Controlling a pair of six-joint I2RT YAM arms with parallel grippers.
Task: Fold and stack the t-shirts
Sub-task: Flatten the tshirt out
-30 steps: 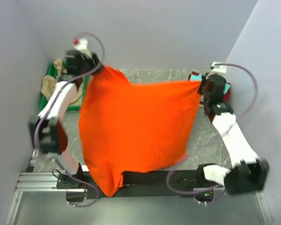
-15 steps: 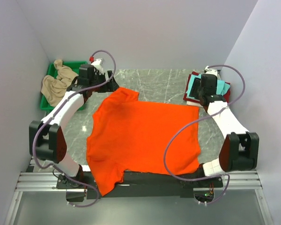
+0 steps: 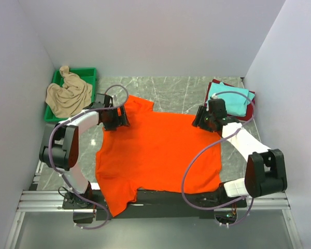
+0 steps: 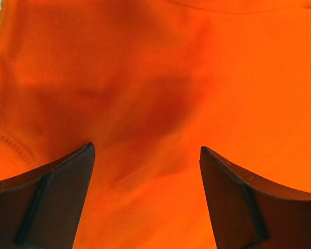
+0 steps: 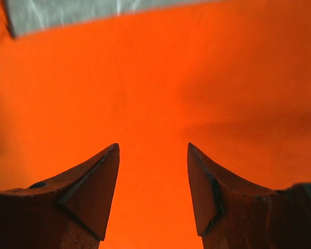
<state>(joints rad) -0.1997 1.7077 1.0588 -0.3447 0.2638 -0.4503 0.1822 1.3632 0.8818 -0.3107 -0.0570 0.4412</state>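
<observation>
Both grippers stand with jaws apart and hold nothing: the left gripper point(image 3: 116, 118) hovers over the far left shoulder of the orange t-shirt point(image 3: 155, 155), and the right gripper point(image 3: 203, 118) over its far right corner. The shirt lies spread flat on the marble table point(image 3: 171, 88), its near part hanging over the table edge. I judge that the shirt is not yet ready for folding: next both grippers press on it and slide it away from the near table edge. A teal shirt point(image 3: 230, 101) on a dark red shirt point(image 3: 251, 96) sits just beside the right gripper. A beige shirt point(image 3: 67, 96) fills the green tray point(image 3: 90, 72).
</observation>
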